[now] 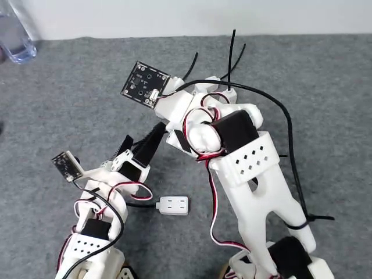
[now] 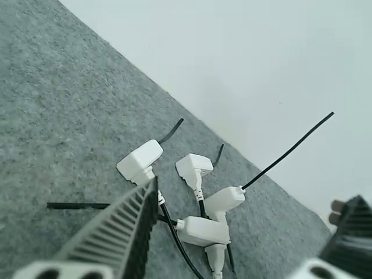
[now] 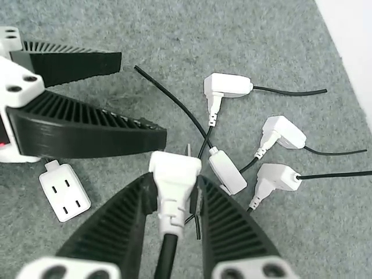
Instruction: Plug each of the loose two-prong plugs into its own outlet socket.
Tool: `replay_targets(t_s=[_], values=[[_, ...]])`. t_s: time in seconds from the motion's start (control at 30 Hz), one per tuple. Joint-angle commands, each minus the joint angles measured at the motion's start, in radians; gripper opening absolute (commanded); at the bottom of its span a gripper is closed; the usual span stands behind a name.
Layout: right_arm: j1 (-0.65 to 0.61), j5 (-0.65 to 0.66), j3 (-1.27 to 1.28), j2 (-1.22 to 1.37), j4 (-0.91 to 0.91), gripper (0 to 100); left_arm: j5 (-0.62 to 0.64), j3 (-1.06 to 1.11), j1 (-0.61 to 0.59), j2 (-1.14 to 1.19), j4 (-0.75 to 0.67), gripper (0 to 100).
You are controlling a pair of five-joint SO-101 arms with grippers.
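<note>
My right gripper is shut on a white two-prong plug; its prongs point away from the wrist and its black cable runs back between the fingers. A white outlet block lies on the grey carpet beside it, slots facing up, also seen as the outlet block on its short black lead. My left gripper stands open just beyond, with nothing between its black ribbed fingers. Several loose white plugs with black cords lie scattered past the held plug, among them one plug.
Grey carpet covers the table up to a white wall at the back. A clear plastic bottle stands at the far left corner. The right arm's white body and trailing black cable hang over the middle. Stray cord ends stick up at the back.
</note>
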Motion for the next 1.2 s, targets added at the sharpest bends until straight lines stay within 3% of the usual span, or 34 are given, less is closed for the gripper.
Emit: replay_targets(t_s=[0.0, 0.57, 0.83, 1.17], values=[[0.010, -0.012, -0.075, -0.041, -0.047, 0.8, 0.002, 0.001, 0.032, 0.002, 0.014, 45], [0.012, -0.012, -0.075, -0.041, -0.048, 0.8, 0.000, 0.001, 0.089, 0.000, 0.049, 45], [0.039, -0.005, -0.071, -0.033, -0.039, 0.8, -0.035, -0.019, -0.124, 0.000, -0.068, 45], [0.067, 0.115, -0.069, -0.033, 0.110, 0.8, -0.034, -0.013, -0.166, 0.000, -0.075, 45]])
